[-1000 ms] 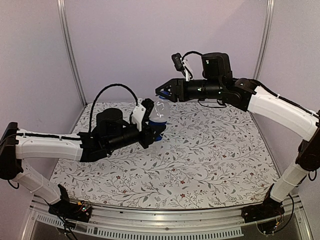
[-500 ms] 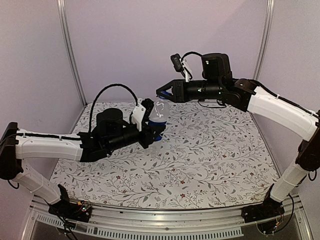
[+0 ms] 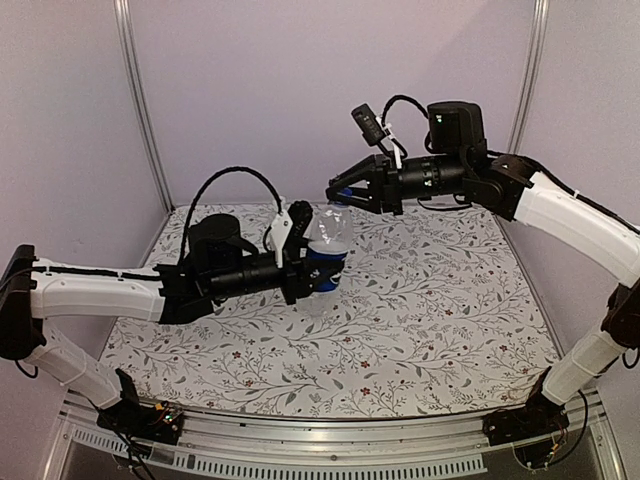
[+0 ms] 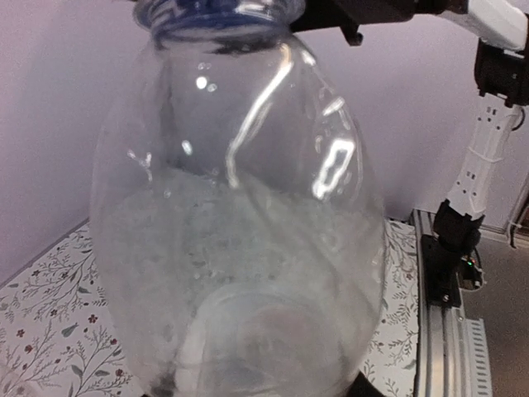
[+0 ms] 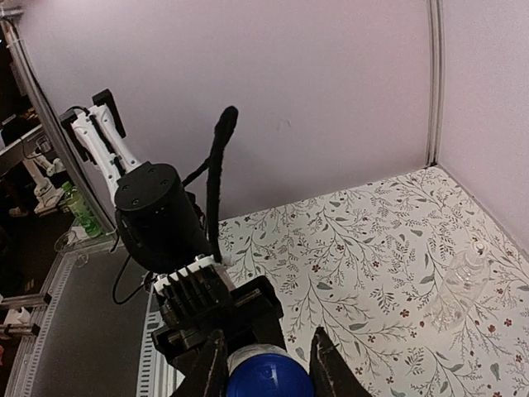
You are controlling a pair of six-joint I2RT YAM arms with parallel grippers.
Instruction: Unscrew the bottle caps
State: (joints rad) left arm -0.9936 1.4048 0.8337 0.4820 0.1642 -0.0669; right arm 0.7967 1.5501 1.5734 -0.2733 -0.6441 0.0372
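My left gripper (image 3: 320, 273) is shut on the lower body of the Pepsi bottle (image 3: 328, 245) and holds it upright above the table. The clear bottle (image 4: 240, 215) fills the left wrist view, with the blue neck ring at the top edge. My right gripper (image 3: 345, 196) reaches in from the right onto the bottle's top. In the right wrist view its two fingers (image 5: 211, 372) press on both sides of the bright blue cap (image 5: 269, 380). The plain unlabelled bottle (image 5: 463, 285) lies on the table at the back; I cannot make out its cap.
The floral tablecloth (image 3: 420, 320) covers the table. Purple walls with metal posts (image 3: 140, 110) close in the back and sides. The left arm's black cable (image 3: 225, 180) loops up behind its wrist.
The right gripper has turned, shifted right and closed around the blue cap. The left arm has carried the bottle slightly right.
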